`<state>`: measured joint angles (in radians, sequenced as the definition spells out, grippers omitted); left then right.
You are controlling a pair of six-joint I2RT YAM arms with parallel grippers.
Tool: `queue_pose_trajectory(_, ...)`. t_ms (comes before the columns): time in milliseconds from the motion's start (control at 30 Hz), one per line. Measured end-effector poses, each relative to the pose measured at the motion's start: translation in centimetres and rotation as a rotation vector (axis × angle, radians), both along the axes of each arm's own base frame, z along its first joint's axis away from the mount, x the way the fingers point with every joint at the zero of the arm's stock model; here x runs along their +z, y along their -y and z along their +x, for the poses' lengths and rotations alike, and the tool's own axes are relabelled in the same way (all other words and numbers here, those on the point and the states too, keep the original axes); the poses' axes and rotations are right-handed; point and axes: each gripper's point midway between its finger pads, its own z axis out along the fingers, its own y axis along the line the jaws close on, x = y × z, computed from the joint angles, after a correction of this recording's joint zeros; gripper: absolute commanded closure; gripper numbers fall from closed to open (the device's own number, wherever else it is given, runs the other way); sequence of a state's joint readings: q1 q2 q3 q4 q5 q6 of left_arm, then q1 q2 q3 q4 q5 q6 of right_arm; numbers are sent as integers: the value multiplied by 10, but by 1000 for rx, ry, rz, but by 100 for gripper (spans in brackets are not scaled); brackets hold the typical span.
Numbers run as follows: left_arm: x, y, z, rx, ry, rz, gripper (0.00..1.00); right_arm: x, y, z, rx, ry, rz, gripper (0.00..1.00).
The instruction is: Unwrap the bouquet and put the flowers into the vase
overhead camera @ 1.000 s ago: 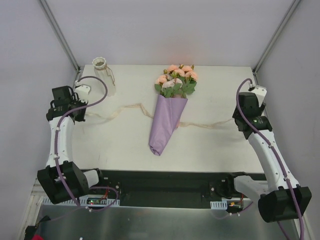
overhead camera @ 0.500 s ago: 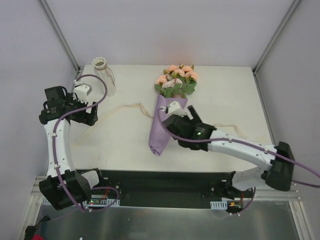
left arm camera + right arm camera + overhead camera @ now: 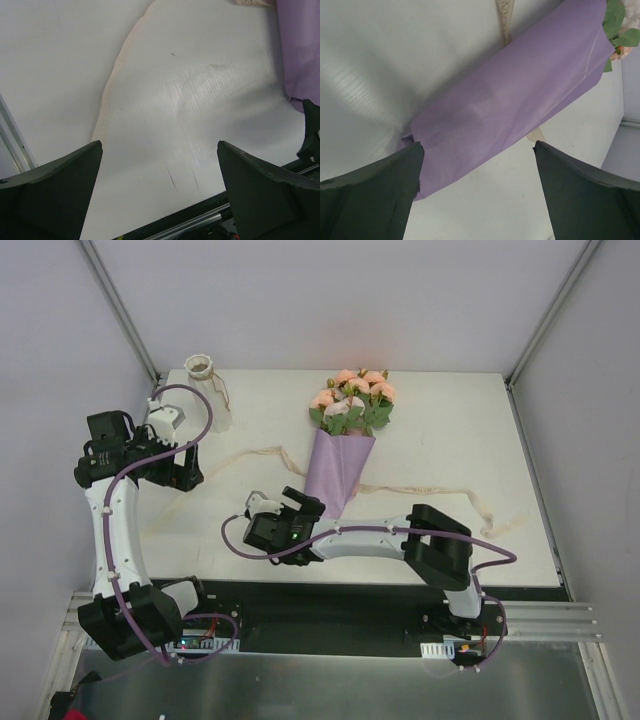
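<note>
The bouquet lies on the white table. Its flowers point to the back and its lilac paper cone narrows toward the front. A cream ribbon trails loose from the cone to both sides. The vase stands upright at the back left corner. My right gripper is open at the cone's narrow end. In the right wrist view the lilac paper lies just beyond its spread jaws. My left gripper hangs open over bare table, with the ribbon ahead of its jaws.
The right arm stretches low along the table's front edge. The ribbon's right tail ends near that edge. Grey walls close in both sides and the back. A black rail runs below the front edge.
Both grippers have opened. The right arm swung from the right side across the front to the cone's narrow end. The left gripper rose slightly and turned inward.
</note>
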<state>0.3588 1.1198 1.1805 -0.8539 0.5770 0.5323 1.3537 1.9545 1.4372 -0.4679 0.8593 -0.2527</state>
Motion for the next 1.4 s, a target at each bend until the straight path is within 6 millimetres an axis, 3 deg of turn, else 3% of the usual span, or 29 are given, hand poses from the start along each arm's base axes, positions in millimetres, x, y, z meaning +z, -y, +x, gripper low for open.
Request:
queue_pose_trajectory(300,0,4,-1,-12,-2,-19,1,-36,3,6,-23,-24,-80,4)
queue_pose_trajectory(767,-4,8,-1,-27,-25,-47,1,-39,-6,-10,-18,-39,-35,1)
queue_pose_trajectory(1133,-22,41,-11,-137,-75,-135,1,-31,12,25,-109,70,-35,14)
queue_pose_trajectory(1400,-26,44,-12,-149,-88,-159,1,-35,10,23,-97,88,-28,35)
